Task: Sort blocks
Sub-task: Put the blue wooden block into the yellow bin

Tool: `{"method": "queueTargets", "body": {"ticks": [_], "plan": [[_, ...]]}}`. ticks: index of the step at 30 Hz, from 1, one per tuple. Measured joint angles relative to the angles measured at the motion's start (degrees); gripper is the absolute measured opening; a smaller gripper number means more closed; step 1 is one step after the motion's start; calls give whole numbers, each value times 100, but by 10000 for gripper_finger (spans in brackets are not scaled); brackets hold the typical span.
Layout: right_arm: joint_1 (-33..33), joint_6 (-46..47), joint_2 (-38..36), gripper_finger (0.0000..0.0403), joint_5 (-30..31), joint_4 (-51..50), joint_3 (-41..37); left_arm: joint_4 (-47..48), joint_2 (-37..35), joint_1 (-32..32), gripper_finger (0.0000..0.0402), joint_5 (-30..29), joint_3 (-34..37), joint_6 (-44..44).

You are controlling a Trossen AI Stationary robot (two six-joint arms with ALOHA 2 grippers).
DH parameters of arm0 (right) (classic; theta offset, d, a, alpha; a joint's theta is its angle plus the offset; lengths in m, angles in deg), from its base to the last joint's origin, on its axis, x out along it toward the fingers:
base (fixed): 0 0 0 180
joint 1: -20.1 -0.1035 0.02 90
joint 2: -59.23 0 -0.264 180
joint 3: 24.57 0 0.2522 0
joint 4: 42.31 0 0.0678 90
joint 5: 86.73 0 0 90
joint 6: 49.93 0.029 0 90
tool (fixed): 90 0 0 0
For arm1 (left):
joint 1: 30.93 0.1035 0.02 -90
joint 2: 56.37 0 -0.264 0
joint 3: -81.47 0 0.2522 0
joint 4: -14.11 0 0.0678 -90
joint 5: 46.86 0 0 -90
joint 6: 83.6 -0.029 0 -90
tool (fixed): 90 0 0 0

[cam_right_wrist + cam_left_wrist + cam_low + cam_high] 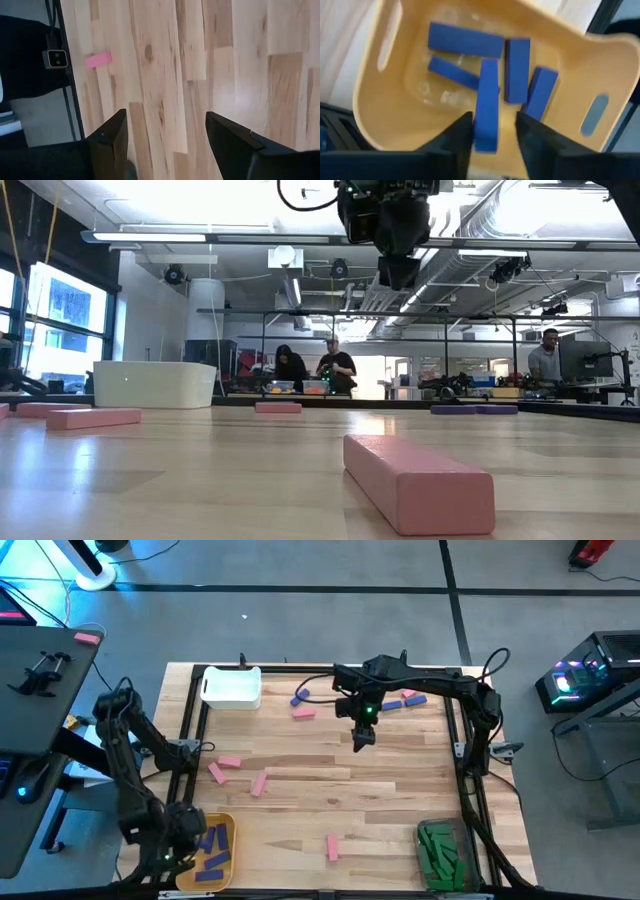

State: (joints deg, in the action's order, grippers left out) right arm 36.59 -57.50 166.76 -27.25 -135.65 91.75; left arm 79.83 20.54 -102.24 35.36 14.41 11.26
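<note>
My left end effector (492, 131) hangs over the yellow bin (205, 851) at the near left corner of the surface (380, 810), its fingers letting go of one purple block (486, 105); four more purple blocks lie in the bin below it. My right end effector (362, 735) hovers above bare wood at mid-surface, fingers apart and holding nothing. Green blocks (438, 847) sit together in the bin at the near right corner. Unsorted pink blocks remain on the surface: three near the left edge (228, 765), one toward the near side (332, 847), one near the white bin (231, 686), and one among the loose purple blocks (414, 699) at the far side. Risk, left side: the block being let go is over the stacked ones, so it may land on edge or bounce toward the rim. Risk, right side: the nearest pink block lies close to the purple ones, and a descent that is off centre could push a neighbour or clamp two colours together.
</note>
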Motion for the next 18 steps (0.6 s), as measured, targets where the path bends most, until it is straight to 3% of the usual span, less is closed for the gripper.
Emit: {"method": "queueTargets", "body": {"ticks": [5, 10, 14, 18], "plan": [[-20, 9, -198, 199, 4, -358, 0, -71, -272, 500, 205, 28, 0, -555], [-56, 147, -639, 199, 274, -824, 0, -232, -967, 1079, 240, -104, -6, -1340], [-55, 480, -1183, 199, 1178, -730, -245, -71, -1640, 1587, 244, -1169, -7, -1807], [275, 1074, -1868, 199, 1826, -109, -1287, 333, -2156, 2163, 245, -2313, -9, -2218]]}}
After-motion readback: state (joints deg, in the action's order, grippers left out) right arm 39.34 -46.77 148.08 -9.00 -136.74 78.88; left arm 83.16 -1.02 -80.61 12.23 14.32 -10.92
